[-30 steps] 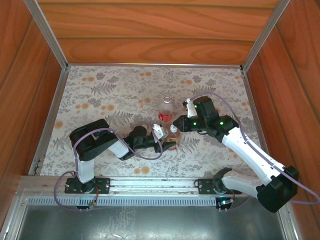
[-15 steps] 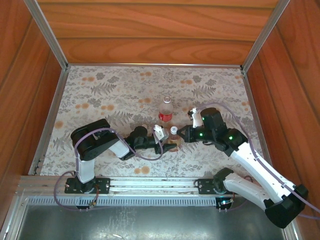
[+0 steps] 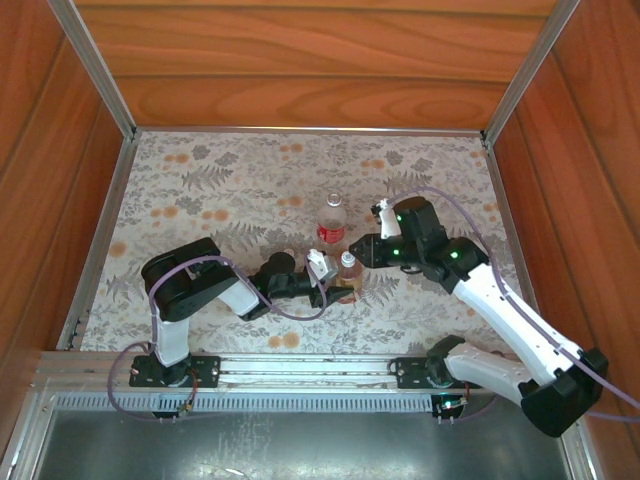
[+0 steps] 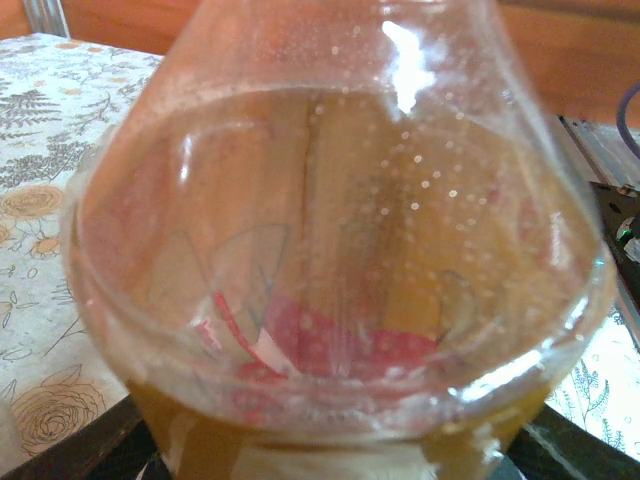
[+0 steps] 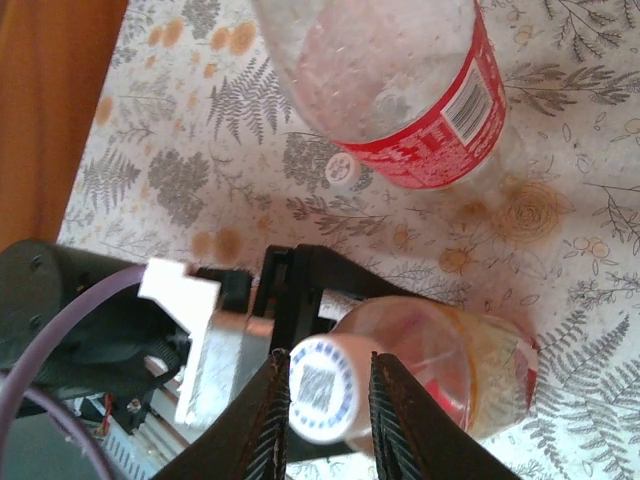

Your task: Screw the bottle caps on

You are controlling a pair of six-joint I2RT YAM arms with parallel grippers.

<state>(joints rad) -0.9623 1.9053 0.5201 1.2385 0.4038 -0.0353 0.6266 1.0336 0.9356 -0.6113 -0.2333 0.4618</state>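
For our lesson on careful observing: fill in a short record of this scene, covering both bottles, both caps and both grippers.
brown bottle: held by the left gripper
first cap: on the brown bottle's neck, flanked by the right gripper; grip unclear
clear bottle: red label, standing on the table
second cap: loose on the table beside the clear bottle

Top view looks down; wrist views closely share the amber bottle (image 5: 450,370).
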